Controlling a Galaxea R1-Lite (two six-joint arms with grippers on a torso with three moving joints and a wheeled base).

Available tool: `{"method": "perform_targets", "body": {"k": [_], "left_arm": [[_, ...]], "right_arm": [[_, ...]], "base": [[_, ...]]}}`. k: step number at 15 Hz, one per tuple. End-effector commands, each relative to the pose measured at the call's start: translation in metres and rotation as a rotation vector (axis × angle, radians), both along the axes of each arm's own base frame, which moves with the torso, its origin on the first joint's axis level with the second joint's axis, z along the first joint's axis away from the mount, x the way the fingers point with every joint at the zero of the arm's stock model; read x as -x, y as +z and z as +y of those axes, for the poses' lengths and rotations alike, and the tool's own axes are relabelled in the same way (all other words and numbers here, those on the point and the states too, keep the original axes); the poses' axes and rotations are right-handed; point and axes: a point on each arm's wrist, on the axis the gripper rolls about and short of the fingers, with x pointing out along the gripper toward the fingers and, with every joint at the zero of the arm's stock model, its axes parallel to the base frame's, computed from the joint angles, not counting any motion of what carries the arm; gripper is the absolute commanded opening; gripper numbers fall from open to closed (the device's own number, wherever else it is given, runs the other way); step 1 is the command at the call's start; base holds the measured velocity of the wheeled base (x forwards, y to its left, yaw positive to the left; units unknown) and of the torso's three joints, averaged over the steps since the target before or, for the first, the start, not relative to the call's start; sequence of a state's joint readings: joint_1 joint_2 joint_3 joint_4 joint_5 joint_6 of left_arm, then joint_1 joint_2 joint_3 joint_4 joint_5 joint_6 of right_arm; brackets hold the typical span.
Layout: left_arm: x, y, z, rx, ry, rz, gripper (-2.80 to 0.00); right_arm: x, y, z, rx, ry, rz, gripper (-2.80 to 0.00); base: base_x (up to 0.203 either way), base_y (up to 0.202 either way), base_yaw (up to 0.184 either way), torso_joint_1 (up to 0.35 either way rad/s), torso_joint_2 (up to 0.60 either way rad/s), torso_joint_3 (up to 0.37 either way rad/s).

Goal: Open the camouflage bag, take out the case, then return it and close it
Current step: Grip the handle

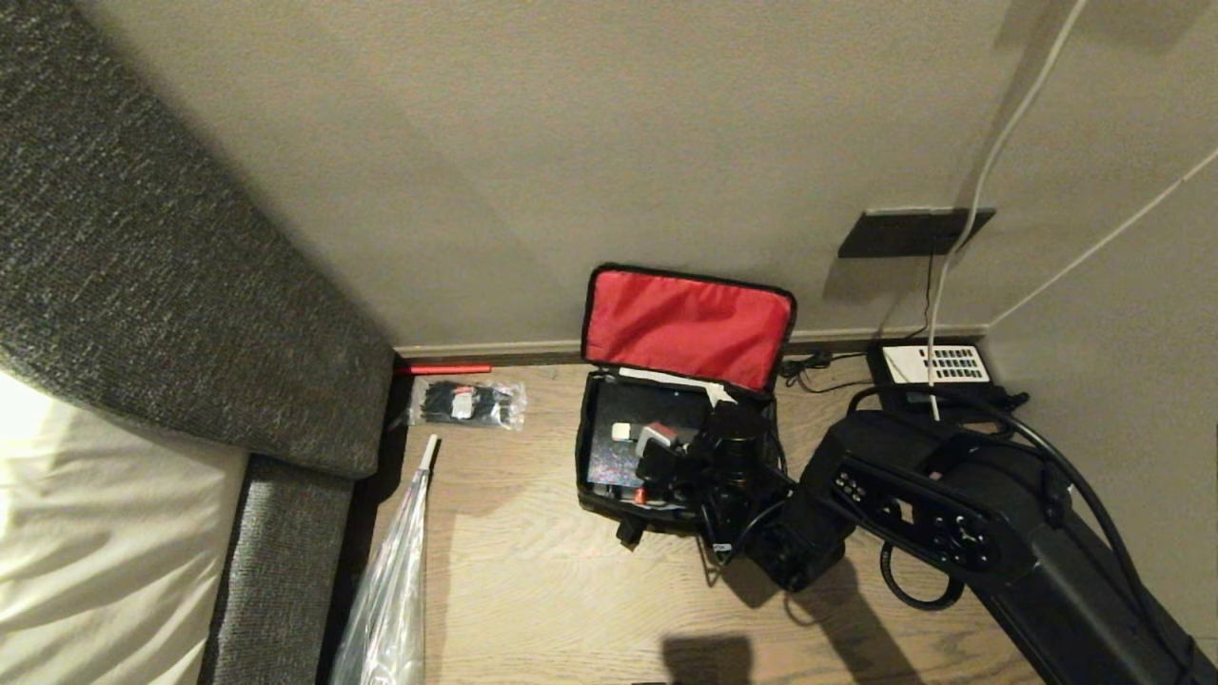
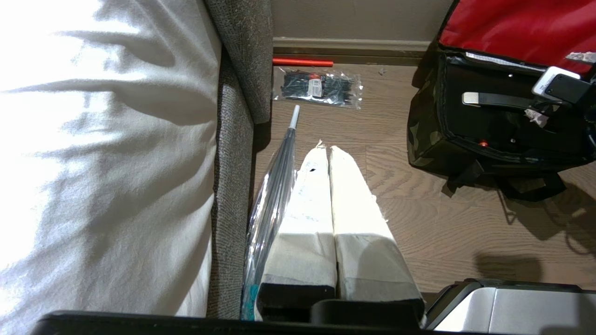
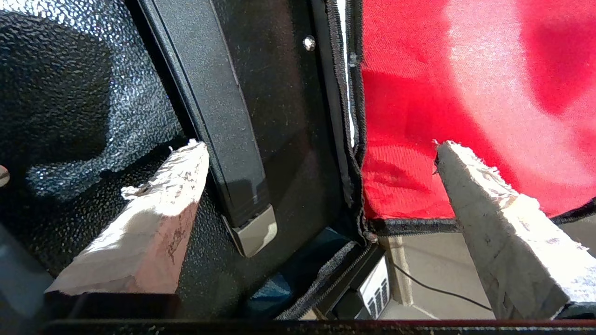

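The right gripper has its two padded fingers spread wide apart and holds nothing. It hangs over the open top of the boxy green-camouflage fabric bag with black trim. One finger is over the flat black rectangular case; the other is in front of the red-lined lid. The long black handle on the case, with its silvery end, lies between the fingers, and I cannot tell if a finger touches it.

The bag sits on the brown wood floor, its back close to the beige wall. The lid stands up and leans back to the wall. The case lies inside the bag and fills most of it.

The grey fabric sofa is well apart on the left, with bare floor between. The black telephone with white keypad is near the bag on the right. A clear plastic bag of black ties lies by the sofa.

The left gripper waits near the sofa, its white fingers pressed together.
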State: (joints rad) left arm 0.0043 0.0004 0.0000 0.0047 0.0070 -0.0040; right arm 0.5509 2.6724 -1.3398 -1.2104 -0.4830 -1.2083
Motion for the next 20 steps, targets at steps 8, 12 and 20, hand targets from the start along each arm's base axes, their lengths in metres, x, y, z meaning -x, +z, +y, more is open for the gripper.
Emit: {"method": "perform_targets", "body": {"k": [8,12,20], "left_arm": [[0.000,-0.001,0.000,0.001,0.001,0.003,-2.80],[0.000,-0.001,0.000,0.001,0.000,0.003,-2.80],[0.000,-0.001,0.000,0.001,0.001,0.003,-2.80]], "right_arm": [[0.025,0.042,-0.012,0.011,0.003,0.030,0.00],[0.043,0.046,-0.020,0.028,0.002,0.066,0.00],[0.053,0.055,-0.015,-0.025,0.001,0.051,0.00]], "base": [[0.000,0.000,0.000,0.000,0.00,0.000],[0.000,0.000,0.000,0.000,0.00,0.000],[0.000,0.000,0.000,0.000,0.00,0.000]]}}
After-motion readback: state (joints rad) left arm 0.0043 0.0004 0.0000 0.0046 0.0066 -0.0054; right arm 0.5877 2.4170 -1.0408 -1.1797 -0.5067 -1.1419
